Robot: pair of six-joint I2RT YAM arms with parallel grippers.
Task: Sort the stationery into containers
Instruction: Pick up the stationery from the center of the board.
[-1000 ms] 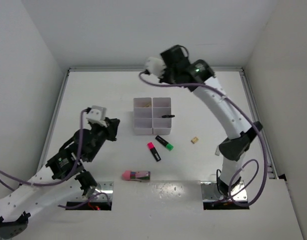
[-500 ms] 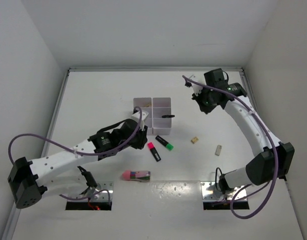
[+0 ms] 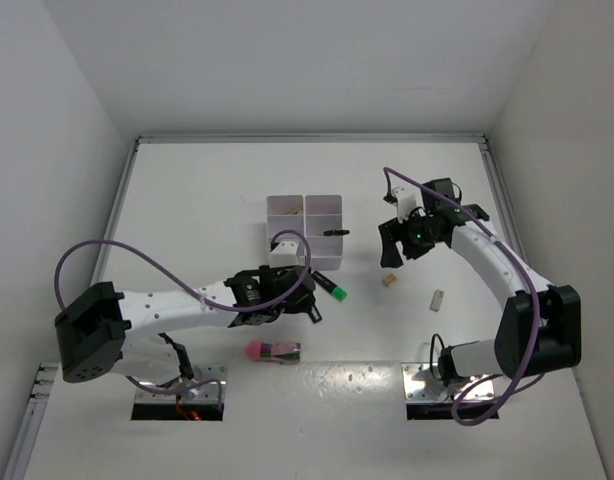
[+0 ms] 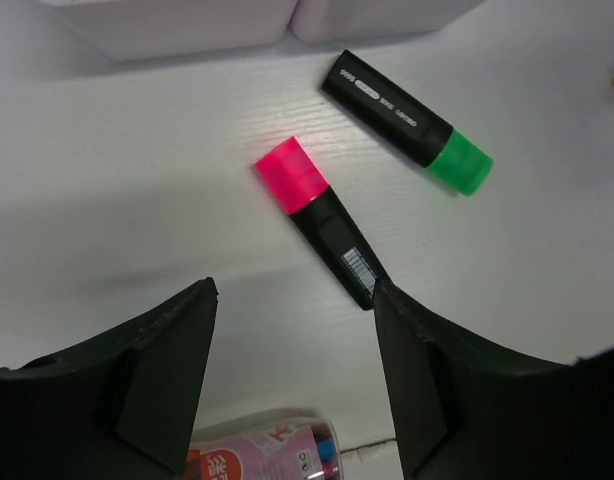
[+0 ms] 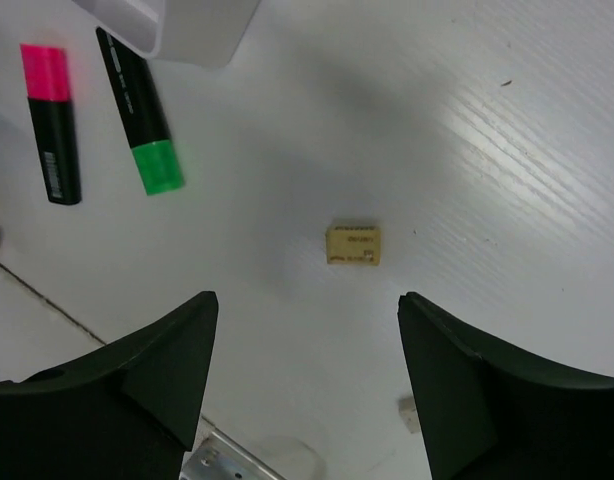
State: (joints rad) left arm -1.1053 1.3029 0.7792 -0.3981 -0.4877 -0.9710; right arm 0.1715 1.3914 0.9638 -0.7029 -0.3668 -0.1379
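Note:
The white organizer tray (image 3: pixel 305 231) stands mid-table, with a black scissors handle (image 3: pixel 333 232) sticking out of a right compartment. A black highlighter with a pink end (image 4: pixel 322 222) and one with a green end (image 4: pixel 407 122) lie just in front of the tray. My left gripper (image 3: pixel 303 298) hovers open and empty over the pink one, whose near end lies by my right finger (image 4: pixel 437 380). A beige eraser (image 3: pixel 389 281) lies to the right. My right gripper (image 3: pixel 390 256) is open and empty above it, and the eraser (image 5: pixel 353 244) shows just ahead of the fingers.
A pink tube of small items (image 3: pixel 273 351) lies near the front edge and shows between the left fingers (image 4: pixel 267 455). A small whitish bit (image 3: pixel 437 299) lies right of the eraser. Both highlighters (image 5: pixel 52 120) and a tray corner (image 5: pixel 197 25) show in the right wrist view.
My left arm has swung from the left side across to the pink highlighter. My right arm has come down from the far side to above the beige eraser.

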